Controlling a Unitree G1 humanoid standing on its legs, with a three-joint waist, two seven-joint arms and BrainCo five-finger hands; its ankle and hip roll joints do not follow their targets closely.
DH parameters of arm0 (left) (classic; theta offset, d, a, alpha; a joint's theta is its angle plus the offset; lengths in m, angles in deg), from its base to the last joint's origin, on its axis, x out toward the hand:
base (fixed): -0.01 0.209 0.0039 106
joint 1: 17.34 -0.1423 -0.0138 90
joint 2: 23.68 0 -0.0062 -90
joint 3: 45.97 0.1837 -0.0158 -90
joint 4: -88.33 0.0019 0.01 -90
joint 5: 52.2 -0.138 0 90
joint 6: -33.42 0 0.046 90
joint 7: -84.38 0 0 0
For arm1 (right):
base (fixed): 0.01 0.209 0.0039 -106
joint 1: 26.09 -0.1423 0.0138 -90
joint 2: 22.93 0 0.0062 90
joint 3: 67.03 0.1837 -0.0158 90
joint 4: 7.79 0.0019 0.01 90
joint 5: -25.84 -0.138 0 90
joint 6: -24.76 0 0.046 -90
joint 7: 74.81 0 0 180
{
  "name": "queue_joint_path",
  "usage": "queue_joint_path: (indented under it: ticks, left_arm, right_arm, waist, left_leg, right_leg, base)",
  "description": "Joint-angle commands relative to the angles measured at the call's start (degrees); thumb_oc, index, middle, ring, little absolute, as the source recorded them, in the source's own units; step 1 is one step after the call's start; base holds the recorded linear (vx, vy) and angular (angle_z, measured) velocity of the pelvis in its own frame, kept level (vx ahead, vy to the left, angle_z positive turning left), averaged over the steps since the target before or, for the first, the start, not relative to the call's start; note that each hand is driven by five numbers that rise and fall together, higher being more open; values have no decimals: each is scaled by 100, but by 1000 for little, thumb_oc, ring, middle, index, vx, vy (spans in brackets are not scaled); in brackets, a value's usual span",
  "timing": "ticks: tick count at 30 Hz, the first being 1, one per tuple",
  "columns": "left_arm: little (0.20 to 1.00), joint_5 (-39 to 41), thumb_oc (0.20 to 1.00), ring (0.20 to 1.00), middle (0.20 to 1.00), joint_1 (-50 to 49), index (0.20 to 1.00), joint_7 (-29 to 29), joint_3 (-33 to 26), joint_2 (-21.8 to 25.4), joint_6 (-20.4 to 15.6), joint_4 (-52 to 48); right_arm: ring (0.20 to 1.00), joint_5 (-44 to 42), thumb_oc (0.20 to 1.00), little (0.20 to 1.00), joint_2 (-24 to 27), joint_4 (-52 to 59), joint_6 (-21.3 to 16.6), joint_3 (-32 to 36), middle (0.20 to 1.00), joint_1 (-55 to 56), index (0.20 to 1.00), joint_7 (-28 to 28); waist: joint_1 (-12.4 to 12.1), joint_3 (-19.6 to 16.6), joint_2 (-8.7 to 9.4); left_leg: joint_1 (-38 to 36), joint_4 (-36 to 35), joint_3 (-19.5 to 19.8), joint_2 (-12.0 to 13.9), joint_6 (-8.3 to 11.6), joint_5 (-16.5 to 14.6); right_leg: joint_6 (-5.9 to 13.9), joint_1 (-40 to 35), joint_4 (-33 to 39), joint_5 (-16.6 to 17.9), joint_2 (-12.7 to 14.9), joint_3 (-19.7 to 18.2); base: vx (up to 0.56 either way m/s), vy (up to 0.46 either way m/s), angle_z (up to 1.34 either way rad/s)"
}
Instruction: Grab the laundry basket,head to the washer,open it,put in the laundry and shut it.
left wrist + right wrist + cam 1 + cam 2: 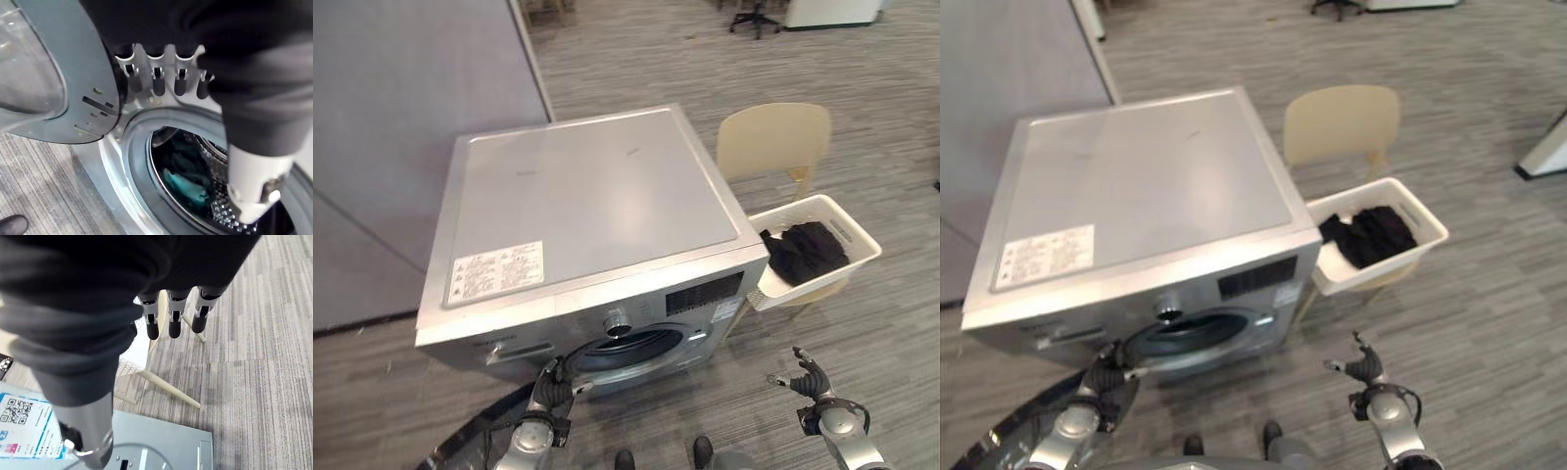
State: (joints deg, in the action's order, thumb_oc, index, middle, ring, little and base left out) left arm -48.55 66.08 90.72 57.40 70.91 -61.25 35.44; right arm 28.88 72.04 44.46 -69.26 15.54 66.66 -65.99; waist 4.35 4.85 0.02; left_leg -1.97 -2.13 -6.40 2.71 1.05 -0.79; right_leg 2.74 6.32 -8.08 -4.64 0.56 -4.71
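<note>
The silver front-loading washer (597, 186) stands before me with its round door (58, 83) swung open to the left. Inside the drum (215, 205) lie teal cloth (183, 183) and darker cloth. My left hand (551, 390) is at the left rim of the opening, its fingers (156, 73) straight beside the door's inner edge. The white laundry basket (862, 235) sits on a beige chair (773, 137) right of the washer, with dark laundry (806, 250) in it. My right hand (811, 380) hangs open over the floor below the basket, holding nothing.
A grey partition wall (401, 117) runs along the washer's left side. Striped grey carpet (891, 333) stretches to the right and behind. A wheeled office chair (754, 18) stands far back. The beige chair's legs (166, 387) show close to the washer's right side.
</note>
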Motion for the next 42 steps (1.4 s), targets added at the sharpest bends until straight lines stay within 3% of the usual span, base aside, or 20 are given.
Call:
queue_joint_path:
  ticks: [1, 3, 7, 8, 9, 10, 12, 15, 16, 18, 19, 22, 25, 29, 31, 36, 38, 39, 40, 42]
  left_arm:
    - [1000, -235, 1000, 1000, 1000, 135, 1000, -5, -40, 68, -107, -65]
    - [1000, -266, 1000, 1000, 1000, 230, 1000, 41, -10, 98, -146, -108]
    - [1000, -361, 1000, 1000, 1000, 390, 1000, 59, 72, 153, -146, -181]
    - [1000, -381, 1000, 1000, 1000, 413, 1000, 63, 97, 178, -144, -226]
    - [1000, -381, 1000, 1000, 1000, 413, 1000, 64, 97, 178, -144, -226]
    - [1000, -444, 1000, 1000, 1000, 411, 1000, 28, 138, 244, -116, -456]
    - [1000, -453, 1000, 1000, 1000, 388, 1000, -20, 156, 274, -96, -519]
    - [1000, -442, 1000, 1000, 1000, 399, 1000, -34, 226, 230, -89, -503]
    - [1000, -380, 1000, 1000, 1000, 448, 1000, -69, 302, 131, -84, -567]
    - [1000, -275, 1000, 1000, 1000, 545, 1000, -46, 398, -35, -85, -496]
    - [1000, -227, 1000, 1000, 1000, 596, 1000, -14, 449, -81, -105, -488]
    - [1000, -207, 1000, 1000, 1000, 645, 1000, -22, 590, -112, -90, -553]
    - [1000, -202, 1000, 1000, 1000, 626, 1000, -24, 607, -108, -65, -576]
    - [1000, -210, 1000, 1000, 1000, 537, 1000, 5, 492, -118, -14, -570]
    - [1000, -213, 1000, 1000, 1000, 447, 1000, 19, 403, -111, 11, -552]
    - [1000, -170, 1000, 1000, 1000, 312, 1000, -32, 271, -67, 33, -540]
    - [1000, -191, 1000, 1000, 1000, 344, 1000, -44, 220, -7, 51, -455]
    - [1000, -191, 1000, 1000, 1000, 344, 1000, -44, 219, -6, 51, -456]
    - [1000, -188, 1000, 1000, 1000, 372, 1000, 6, 191, 38, 36, -392]
    - [1000, -159, 1000, 1000, 1000, 382, 1000, 60, 148, 49, 15, -369]
  right_arm:
    - [1000, -267, 1000, 1000, -48, -94, -64, 37, 1000, 35, 1000, 40]
    - [1000, -244, 1000, 1000, -82, -48, -55, -68, 1000, -13, 1000, 67]
    - [1000, -197, 1000, 1000, -129, 78, -75, -120, 1000, -75, 1000, 132]
    - [1000, -193, 1000, 1000, -136, 127, -98, -121, 1000, -70, 1000, 173]
    - [1000, -193, 1000, 1000, -136, 127, -98, -121, 1000, -70, 1000, 173]
    - [1000, -154, 1000, 1000, -139, 254, -112, -136, 1000, -73, 1000, 240]
    - [1000, -129, 1000, 1000, -131, 285, -86, -138, 1000, -71, 1000, 277]
    - [1000, -118, 1000, 1000, -92, 381, -56, -156, 1000, -25, 1000, 299]
    - [1000, -77, 1000, 1000, 7, 402, -24, -173, 1000, 43, 1000, 327]
    - [1000, -42, 1000, 1000, 132, 410, -5, -209, 1000, 31, 1000, 384]
    - [1000, -33, 1000, 1000, 179, 394, 16, -209, 1000, 9, 1000, 391]
    - [1000, -140, 1000, 1000, 179, 463, -19, -229, 1000, -15, 1000, 373]
    - [1000, -161, 1000, 1000, 154, 457, -40, -252, 1000, 0, 1000, 371]
    - [1000, -140, 1000, 1000, 161, 342, 0, -339, 1000, -71, 1000, 450]
    - [1000, -69, 1000, 1000, 169, 281, 53, -361, 1000, -105, 1000, 454]
    - [1000, 64, 1000, 1000, 37, 212, 35, -435, 1000, -87, 1000, 314]
    - [1000, 129, 1000, 1000, 0, 201, 26, -441, 1000, -97, 1000, 238]
    - [1000, 129, 1000, 1000, -1, 201, 26, -442, 1000, -98, 1000, 238]
    - [1000, 98, 1000, 1000, -13, 263, -25, -460, 1000, -93, 1000, 200]
    - [1000, 94, 1000, 1000, -33, 284, -32, -483, 1000, -131, 1000, 171]
  waist:
    - [48, 119, 168]
    - [75, 232, 209]
    - [0, 279, 221]
    - [-74, 296, 208]
    - [-74, 297, 208]
    - [-237, 290, 137]
    - [-253, 264, 165]
    - [-167, 312, 154]
    - [-138, 396, 106]
    - [-205, 568, 44]
    - [-286, 645, 30]
    - [-429, 681, 97]
    - [-498, 678, 163]
    - [-830, 637, 27]
    - [-976, 597, 39]
    - [-1094, 386, 248]
    - [-1136, 318, 416]
    - [-1136, 318, 421]
    - [-1064, 376, 422]
    - [-987, 444, 295]
  left_leg:
    - [277, -17, -178, -194, -147, -129]
    - [288, 81, -619, -125, -182, -243]
    - [264, 157, -1168, 71, -181, -333]
    - [211, 173, -1338, 170, -162, -337]
    - [211, 173, -1338, 170, -162, -338]
    - [12, 229, -1762, 442, -63, -445]
    - [-138, 381, -2078, 541, -16, -576]
    - [-171, 973, -2248, 716, 15, -741]
    - [-18, 1940, -2231, 1088, 70, -592]
    - [309, 2863, -1795, 1388, 137, -279]
    - [595, 3194, -1386, 1292, 168, -147]
    - [1397, 3114, -511, 507, 24, -521]
    - [1684, 2577, -631, 252, -122, -421]
    - [2213, 1010, -687, -63, 130, 443]
    - [2335, 729, -810, 13, 116, 694]
    - [2157, 827, -529, -125, -160, 647]
    - [1849, 881, -471, -325, -387, 348]
    - [1849, 879, -475, -330, -390, 348]
    - [1558, 859, -304, -471, -562, 166]
    - [1191, 681, -138, -452, -640, 87]
  right_leg:
    - [511, -73, 560, 521, 51, -148]
    - [635, 177, 399, 607, -14, -310]
    - [648, 414, 335, 649, 167, 352]
    - [610, 454, 284, 618, 335, 935]
    - [610, 453, 284, 618, 335, 935]
    - [548, 423, -9, 428, 837, 2469]
    - [533, 359, -59, 395, 1051, 2934]
    - [447, 367, -65, 306, 974, 2732]
    - [255, 231, -22, 138, 796, 2522]
    - [26, 35, 8, -60, 533, 2378]
    - [-62, -69, 30, -131, 438, 2278]
    - [-12, -389, 259, -251, 328, 1990]
    - [3, -482, 396, -214, 357, 1953]
    - [108, -1078, 650, -503, -30, 1713]
    - [130, -1263, 673, -572, -48, 1647]
    - [305, -1400, 259, -765, 164, 1557]
    - [602, -1121, -885, -335, 534, 1693]
    - [605, -1114, -898, -343, 542, 1690]
    - [672, -719, -1772, 296, 653, 1608]
    - [569, -183, -2263, 365, 679, 1637]
  base:
    - [-84, 72, -117]
    - [-104, 31, -129]
    - [-40, -72, -158]
    - [5, -51, -122]
    - [68, -192, -157]
    - [81, -196, -178]
    - [82, -225, -182]
    - [166, -268, -133]
    - [201, -326, -85]
    - [197, -319, -77]
    - [138, -167, -79]
    - [169, -75, -63]
    - [200, -12, -38]
    - [382, 15, -11]
    - [357, 67, -37]
    - [412, 125, -30]
    - [318, 143, 16]
    - [285, 139, 34]
    - [296, 112, 30]
    - [324, 80, 56]
